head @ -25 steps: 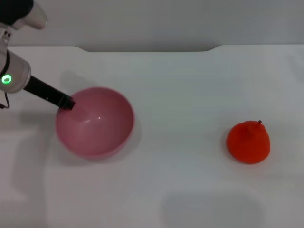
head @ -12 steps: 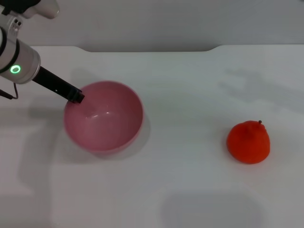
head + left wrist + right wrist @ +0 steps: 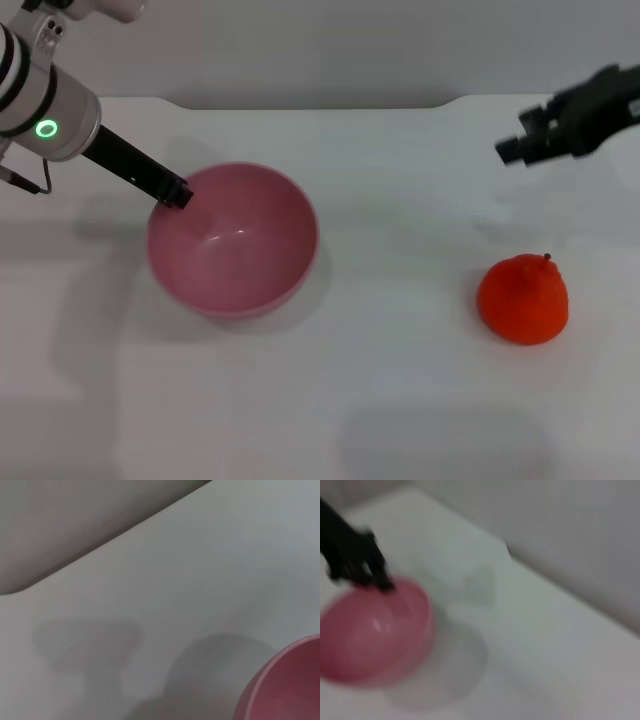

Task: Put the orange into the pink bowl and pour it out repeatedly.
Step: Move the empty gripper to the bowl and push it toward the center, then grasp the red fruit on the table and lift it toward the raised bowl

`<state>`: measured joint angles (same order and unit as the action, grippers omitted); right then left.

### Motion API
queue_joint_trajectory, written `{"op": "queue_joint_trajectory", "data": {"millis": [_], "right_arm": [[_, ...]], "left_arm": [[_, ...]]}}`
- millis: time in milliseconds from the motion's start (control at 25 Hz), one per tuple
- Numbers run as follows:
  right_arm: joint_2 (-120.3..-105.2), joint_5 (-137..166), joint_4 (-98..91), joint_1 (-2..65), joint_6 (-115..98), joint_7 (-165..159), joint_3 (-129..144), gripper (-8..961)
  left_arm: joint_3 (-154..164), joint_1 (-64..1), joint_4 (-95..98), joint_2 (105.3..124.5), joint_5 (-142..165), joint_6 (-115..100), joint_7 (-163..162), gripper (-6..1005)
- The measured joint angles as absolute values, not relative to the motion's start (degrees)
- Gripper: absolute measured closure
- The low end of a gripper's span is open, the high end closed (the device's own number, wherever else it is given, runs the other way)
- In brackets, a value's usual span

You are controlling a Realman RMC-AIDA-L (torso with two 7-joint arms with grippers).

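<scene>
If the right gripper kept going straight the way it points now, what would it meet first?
The right gripper points leftward across the table, roughly toward the pink bowl held by the left gripper. The orange sits nearer, off that line. Height is unclear.

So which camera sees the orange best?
The head view: the whole orange sits in the open on the table, with its little stem showing. Neither wrist view shows it; both catch only part or all of the pink bowl.
</scene>
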<state>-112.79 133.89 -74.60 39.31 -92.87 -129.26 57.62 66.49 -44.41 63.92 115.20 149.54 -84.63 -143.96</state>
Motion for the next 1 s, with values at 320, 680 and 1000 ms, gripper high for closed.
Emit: {"op": "queue_joint_trajectory", "data": {"millis": [320,680,1000], "right_arm": [[-116.91,147.3,-74.8,39.8,-94.0,-129.5,61.3,400],[-117.64,149.6,-71.3,39.1,-93.5,-129.4,63.2,400],[-118.15,151.3,-66.6,39.0,-89.9,-129.5,63.3,401]], "left_arm": [[66.9,-44.8,63.6,115.59,149.6,-84.8,-144.0,957],[66.9,-44.9,63.5,115.71,149.6,-85.2,-144.0,957],[67.1,-45.2,63.5,115.84,149.6,-86.0,-144.0,958]]}}
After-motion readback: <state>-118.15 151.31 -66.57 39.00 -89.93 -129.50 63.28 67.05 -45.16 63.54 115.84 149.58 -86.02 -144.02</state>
